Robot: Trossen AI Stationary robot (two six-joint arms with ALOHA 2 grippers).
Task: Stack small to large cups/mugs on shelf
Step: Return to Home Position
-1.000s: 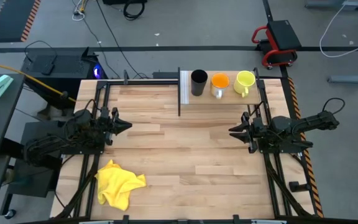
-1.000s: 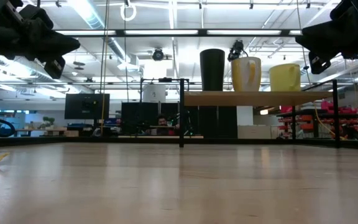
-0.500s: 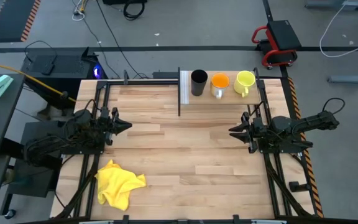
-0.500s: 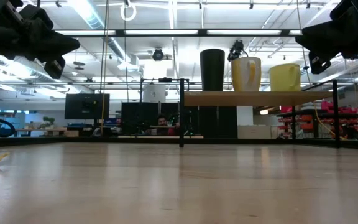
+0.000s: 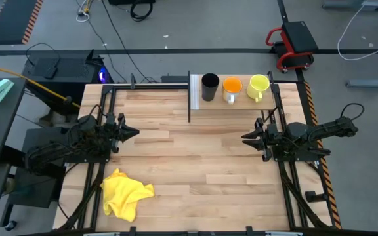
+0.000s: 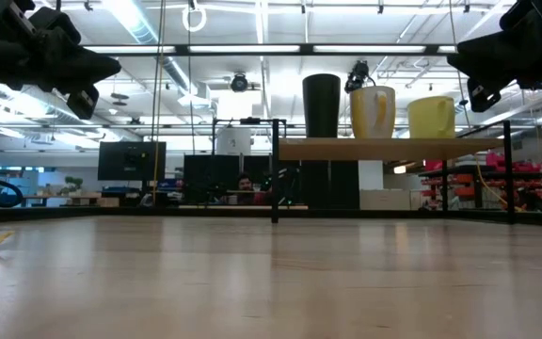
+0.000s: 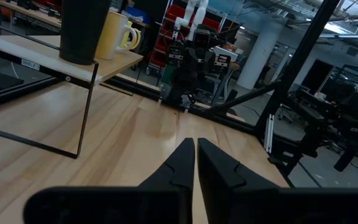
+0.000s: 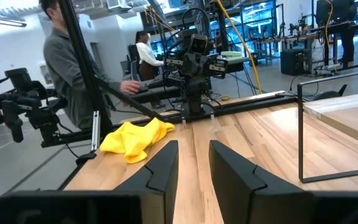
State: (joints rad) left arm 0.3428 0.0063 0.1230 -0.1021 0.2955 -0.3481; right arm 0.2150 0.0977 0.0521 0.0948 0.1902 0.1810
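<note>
Three cups stand side by side by their bases on the light-wood shelf (image 5: pixel 238 103) at the table's far edge: a tall black cup (image 5: pixel 210 87) on the left, an orange cup (image 5: pixel 232 88) in the middle, a yellow-green mug (image 5: pixel 258 87) on the right. In the low view they show as the black cup (image 6: pixel 321 105), the orange cup (image 6: pixel 372 111) and the mug (image 6: pixel 431 117). My left gripper (image 5: pixel 135 133) hangs level at the table's left, shut on nothing (image 7: pixel 195 146). My right gripper (image 5: pixel 244 138) hangs level at the right, open, with nothing between its fingers (image 8: pixel 193 149).
A crumpled yellow cloth (image 5: pixel 125 192) lies near the table's front left corner. The shelf has a flat white strip along the left end of its top and thin black frame legs (image 6: pixel 275 169). People (image 8: pixel 61 62) are in the room beyond the table's left side.
</note>
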